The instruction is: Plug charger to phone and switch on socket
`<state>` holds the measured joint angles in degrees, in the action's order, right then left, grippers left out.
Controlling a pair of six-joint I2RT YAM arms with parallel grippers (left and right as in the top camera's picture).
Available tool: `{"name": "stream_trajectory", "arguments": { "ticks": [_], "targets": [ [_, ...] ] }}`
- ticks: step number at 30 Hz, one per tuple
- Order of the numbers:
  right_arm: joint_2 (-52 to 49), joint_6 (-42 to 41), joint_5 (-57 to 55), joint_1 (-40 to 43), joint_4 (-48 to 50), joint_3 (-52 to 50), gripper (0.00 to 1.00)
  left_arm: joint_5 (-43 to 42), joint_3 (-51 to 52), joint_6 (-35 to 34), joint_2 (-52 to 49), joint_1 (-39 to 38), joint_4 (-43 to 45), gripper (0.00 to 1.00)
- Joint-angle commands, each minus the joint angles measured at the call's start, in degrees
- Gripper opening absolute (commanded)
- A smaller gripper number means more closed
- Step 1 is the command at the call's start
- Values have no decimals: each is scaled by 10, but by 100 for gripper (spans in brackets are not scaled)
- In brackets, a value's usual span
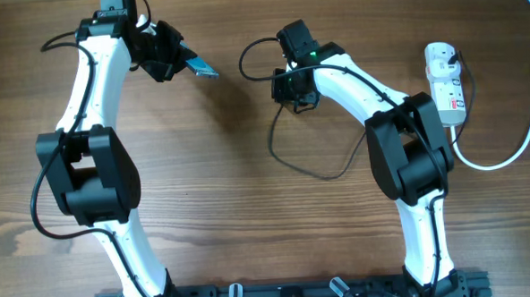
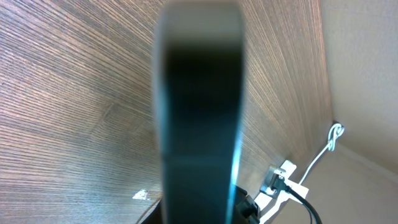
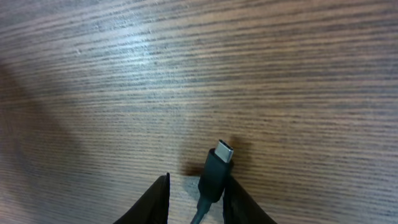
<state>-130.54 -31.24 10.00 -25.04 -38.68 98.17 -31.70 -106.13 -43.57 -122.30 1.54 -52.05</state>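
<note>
L gripper [image 1: 180, 61] is clamped tight on the phone [image 1: 201, 69], at the far-left part of the table [image 1: 232, 221]; phone sticks out of the jaws twd the table's middle, tilted, teal screen catching light; whether it's clear of the wood, overhead doesn't settle. L wrist view has the phone filling the centre as a dark blurred slab, edge-on, w/ a thin teal line down one side; the fingers themselves don't show there.

R gripper [image 3: 199, 182] sits near the table's centre, well apart from the phone; jaws partly apart, not wide. Tip of the charger [image 3: 216, 167] stands between the two fingers; plug body touches the finger on the right of the wrist view, a narrow gap shows on the other side; can't tell if it's really pinched or just lying between them. Metal end pts away from the wrist, just past the fingertips, wood right behind it; charger's thin black cable loops over the wood near the R arm in overhead.

Socket [image 1: 446, 85] lies lengthwise at the table's right edge, well apart from both grippers; black plug [image 1: 455, 63] in its far end; thick white lead [image 1: 516, 146] curves off to the right.
</note>
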Motion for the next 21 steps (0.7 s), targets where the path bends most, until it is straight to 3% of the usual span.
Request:
{"name": "stream_trajectory", "arguments": {
  "ticks": [1,3,5,9,12,16,21],
  "targets": [
    [-20,-2,-13,-2,3,-14,30,-1,-7,12,12,0,1,4],
    [-22,-2,-13,-2,3,-14,27,-1,-7,12,12,0,1,4],
    [-22,-3,-12,-2,3,-15,5,-1,-7,12,12,0,0,4],
    [-6,4,17,1,-3,-14,4,-1,-7,12,12,0,0,4],
    [41,54,15,3,-16,-14,5,-1,-7,12,12,0,-1,4],
    [95,85,-90,-2,-89,-14,5,-1,-7,12,12,0,-4,4],
    [81,103,-175,-13,-144,-16,5,-1,-7,12,12,0,-6,4]
  ]
}}
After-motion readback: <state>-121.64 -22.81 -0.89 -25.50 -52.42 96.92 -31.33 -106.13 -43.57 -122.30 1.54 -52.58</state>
